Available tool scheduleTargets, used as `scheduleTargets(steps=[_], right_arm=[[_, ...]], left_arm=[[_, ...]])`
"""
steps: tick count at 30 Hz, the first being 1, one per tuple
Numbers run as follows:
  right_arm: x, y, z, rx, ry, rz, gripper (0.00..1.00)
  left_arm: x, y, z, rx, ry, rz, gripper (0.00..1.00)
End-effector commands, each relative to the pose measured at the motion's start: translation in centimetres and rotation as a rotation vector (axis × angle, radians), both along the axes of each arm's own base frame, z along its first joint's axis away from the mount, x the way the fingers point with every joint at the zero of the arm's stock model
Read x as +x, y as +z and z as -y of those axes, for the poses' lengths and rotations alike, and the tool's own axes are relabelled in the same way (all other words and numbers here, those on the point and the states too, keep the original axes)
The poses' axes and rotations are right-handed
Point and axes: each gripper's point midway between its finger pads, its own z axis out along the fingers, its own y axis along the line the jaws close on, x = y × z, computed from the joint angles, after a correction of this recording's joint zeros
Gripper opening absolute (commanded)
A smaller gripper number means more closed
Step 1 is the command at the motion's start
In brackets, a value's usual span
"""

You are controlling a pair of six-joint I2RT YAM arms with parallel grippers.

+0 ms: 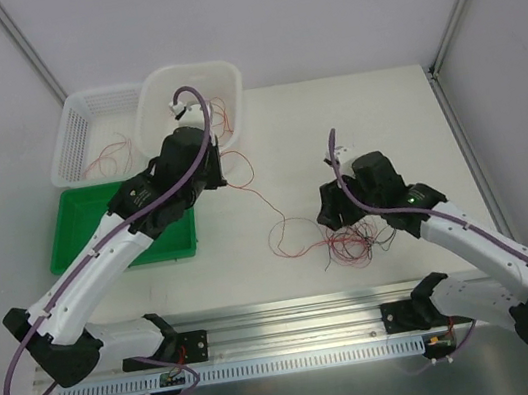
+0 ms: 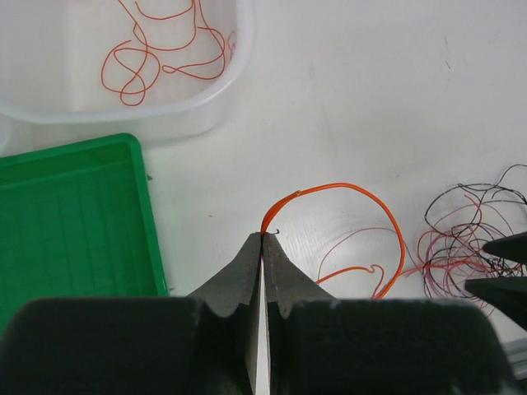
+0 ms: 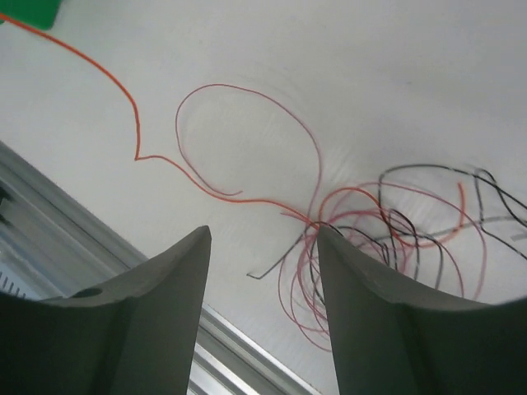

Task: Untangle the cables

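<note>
Left gripper pinches an orange wire; right gripper gapes above the tangle. These wires look light and springy, so free ends are best to grip.

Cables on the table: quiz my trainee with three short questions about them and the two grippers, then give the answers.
1. True or false: the left gripper is shut on the orange wire.
2. Where does the tangle of cables lie? A, lifted clear into the air; B, on the table by the right gripper; C, draped over an arm.
3. Fill in: the right gripper's jaws stand ____.
Key: 1 true; 2 B; 3 open.
</note>
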Motion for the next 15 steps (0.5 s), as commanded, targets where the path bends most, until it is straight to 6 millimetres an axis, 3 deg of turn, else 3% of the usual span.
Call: scheduleTargets(steps=[1,7,11,15], right_arm=[[-0.2,-0.9,-4.5,0.072,0.235,-0.001,0.58],[-3.0,-3.4,-7.1,0.065,0.458,-0.080,0.57],[-2.7,-6.1,-7.3,0.002,0.457,-0.096,0.58],[-1.4,-8.4,-6.7,-0.076,0.415,-0.095,0.58]], left_arm=[[-1.0,3.3,-0.8,-0.082,0.011,0.068,0.00],[-1.7,6.7,-3.5,-0.104,0.079,0.162,0.00],[-2.4,9.7,-4.3,-0.150,0.081,0.219,0.00],[-3.0,11.5,-5.0,-0.175,0.081,0.253,0.00]])
